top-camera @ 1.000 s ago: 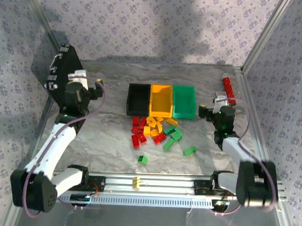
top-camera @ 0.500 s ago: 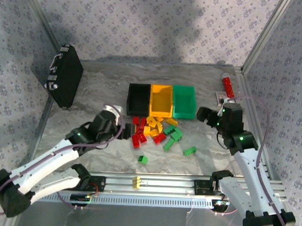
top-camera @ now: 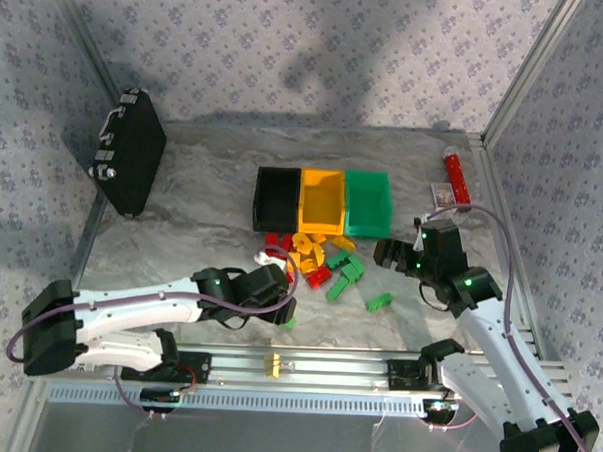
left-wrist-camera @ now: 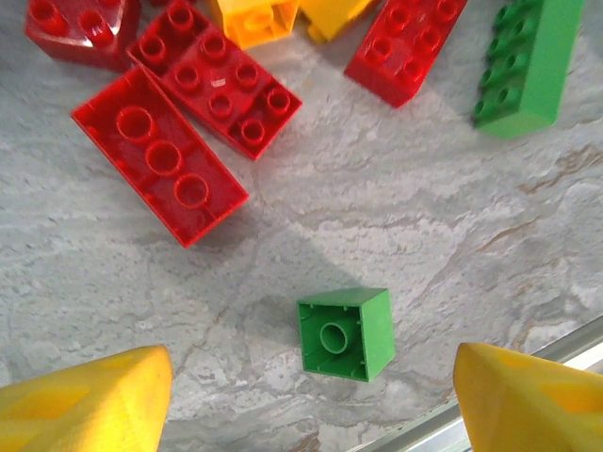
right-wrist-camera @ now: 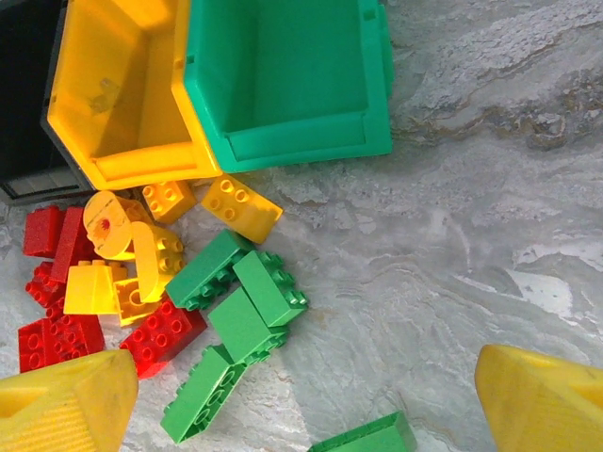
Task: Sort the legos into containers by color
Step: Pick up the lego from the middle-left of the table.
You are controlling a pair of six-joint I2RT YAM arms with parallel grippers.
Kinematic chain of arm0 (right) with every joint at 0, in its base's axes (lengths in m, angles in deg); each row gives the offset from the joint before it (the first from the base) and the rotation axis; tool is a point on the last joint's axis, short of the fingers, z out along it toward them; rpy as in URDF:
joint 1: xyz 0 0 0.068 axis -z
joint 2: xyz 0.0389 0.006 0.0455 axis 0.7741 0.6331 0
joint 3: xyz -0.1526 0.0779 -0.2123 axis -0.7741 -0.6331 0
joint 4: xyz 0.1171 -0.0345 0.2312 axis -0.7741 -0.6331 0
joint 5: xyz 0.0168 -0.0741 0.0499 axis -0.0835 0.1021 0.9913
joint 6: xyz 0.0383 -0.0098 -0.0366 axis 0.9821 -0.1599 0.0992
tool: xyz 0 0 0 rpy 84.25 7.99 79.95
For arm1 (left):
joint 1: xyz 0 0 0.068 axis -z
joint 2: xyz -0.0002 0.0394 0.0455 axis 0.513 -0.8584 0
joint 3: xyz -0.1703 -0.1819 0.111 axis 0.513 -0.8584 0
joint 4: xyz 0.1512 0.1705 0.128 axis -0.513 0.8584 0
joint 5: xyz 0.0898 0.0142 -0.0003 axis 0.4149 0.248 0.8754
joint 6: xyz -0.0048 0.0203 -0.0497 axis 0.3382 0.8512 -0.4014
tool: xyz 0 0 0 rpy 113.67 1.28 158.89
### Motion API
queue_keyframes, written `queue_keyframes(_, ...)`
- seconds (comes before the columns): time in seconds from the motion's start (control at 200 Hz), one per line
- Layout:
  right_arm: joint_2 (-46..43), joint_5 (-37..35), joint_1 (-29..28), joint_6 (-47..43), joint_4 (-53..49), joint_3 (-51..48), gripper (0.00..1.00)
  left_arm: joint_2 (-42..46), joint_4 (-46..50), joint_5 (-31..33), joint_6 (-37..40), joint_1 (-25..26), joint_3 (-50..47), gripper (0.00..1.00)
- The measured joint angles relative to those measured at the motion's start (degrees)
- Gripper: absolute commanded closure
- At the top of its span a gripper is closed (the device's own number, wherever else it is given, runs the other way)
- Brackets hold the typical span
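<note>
While above a lone green lego [left-wrist-camera: 345, 332], left jaws wide apart, empty; right jaws likewise.

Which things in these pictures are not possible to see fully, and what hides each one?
1. The small green brick: top view, mostly covered by the left end effector.
2. The black bin: top view, inside too dark to judge its contents.
3. The separate green brick: right wrist view, cut by the bottom edge.
</note>
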Motion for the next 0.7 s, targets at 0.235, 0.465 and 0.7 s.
queue_keyframes(0.235, -0.94, 0.50, -0.04, 0.02, 0.00, -1.16, 0.06, -8.81, -0.17, -1.60, -0.63, 0.52, 2.40, 0.27)
queue_keyframes(0.465, -1.16, 0.59, -0.04, 0.42, 0.00, -1.86, 0.07, -15.41, -1.05, -4.72, -0.55, 0.66, 4.70, 0.35)
queue_keyframes(0.7, -1.16, 0.59, -0.04, 0.48, 0.46, -2.19, 0.07, -18.27, -0.48, -7.30, -0.35, 0.70, 6.21, 0.37)
